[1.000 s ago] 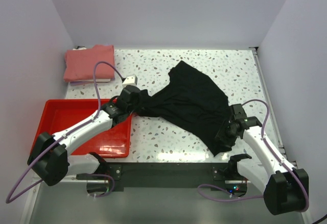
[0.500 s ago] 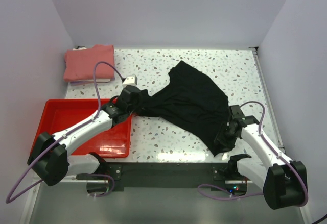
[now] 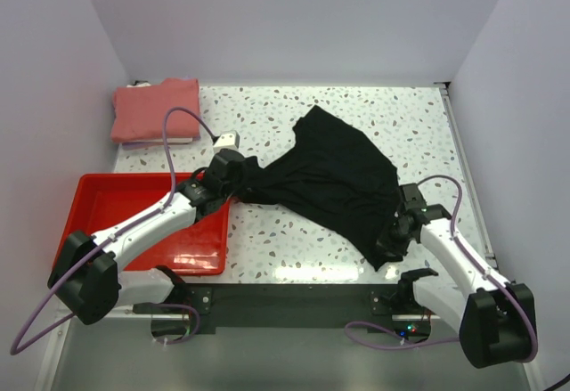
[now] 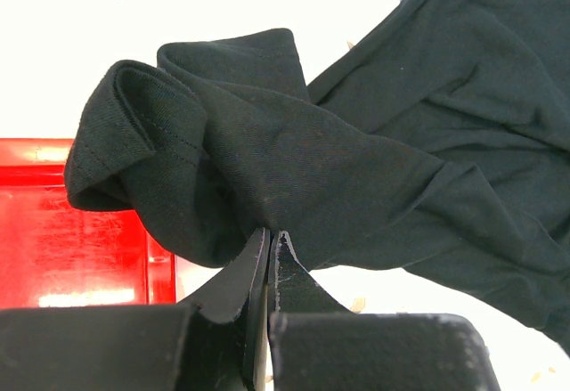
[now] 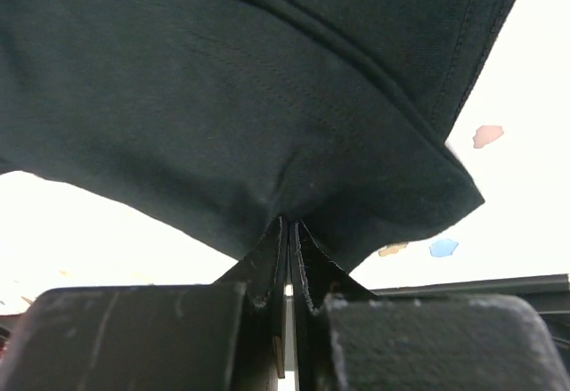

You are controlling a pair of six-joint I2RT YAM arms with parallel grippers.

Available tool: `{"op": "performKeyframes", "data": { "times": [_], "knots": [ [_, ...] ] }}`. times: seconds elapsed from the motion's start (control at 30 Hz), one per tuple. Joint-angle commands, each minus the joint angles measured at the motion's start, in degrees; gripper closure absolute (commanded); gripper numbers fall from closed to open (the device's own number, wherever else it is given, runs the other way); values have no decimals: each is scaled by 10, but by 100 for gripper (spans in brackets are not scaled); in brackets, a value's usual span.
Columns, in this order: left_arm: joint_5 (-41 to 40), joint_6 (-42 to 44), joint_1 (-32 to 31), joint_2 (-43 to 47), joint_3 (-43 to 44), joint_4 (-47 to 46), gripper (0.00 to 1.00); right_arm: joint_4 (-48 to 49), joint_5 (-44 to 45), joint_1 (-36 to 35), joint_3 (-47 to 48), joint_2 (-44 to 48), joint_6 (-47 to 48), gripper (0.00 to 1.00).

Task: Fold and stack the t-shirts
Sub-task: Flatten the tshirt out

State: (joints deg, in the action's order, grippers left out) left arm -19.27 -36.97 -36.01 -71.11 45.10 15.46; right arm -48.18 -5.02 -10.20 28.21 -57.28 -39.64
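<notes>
The black t-shirt (image 3: 334,177) lies crumpled across the middle of the speckled table. My left gripper (image 3: 239,180) is shut on its left end, by the red tray; in the left wrist view the cloth (image 4: 267,159) bunches above my pinched gripper (image 4: 270,235). My right gripper (image 3: 392,236) is shut on the shirt's near right corner; in the right wrist view the cloth (image 5: 249,97) hangs over my pinched gripper (image 5: 289,224). The salmon-pink t-shirt (image 3: 153,109) lies folded at the far left corner. The white label is out of view.
A red plastic tray (image 3: 107,197) sits at the near left under my left arm. White walls close in the table on the left, back and right. A black strip (image 3: 294,297) runs along the near edge between the arm bases.
My right gripper has closed on the shirt's corner. The left arm has not visibly moved.
</notes>
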Motion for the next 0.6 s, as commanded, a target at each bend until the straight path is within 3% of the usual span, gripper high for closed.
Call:
{"op": "performKeyframes", "data": {
  "times": [0.0,0.37,0.57],
  "knots": [
    [-7,-7,4,18,9,-15,100,13,33,-3,44,29,10,100],
    [-30,4,4,38,65,-14,100,-24,141,-2,210,89,58,100],
    [-51,66,4,44,183,-41,100,36,250,-3,344,118,71,100]
  ]
}}
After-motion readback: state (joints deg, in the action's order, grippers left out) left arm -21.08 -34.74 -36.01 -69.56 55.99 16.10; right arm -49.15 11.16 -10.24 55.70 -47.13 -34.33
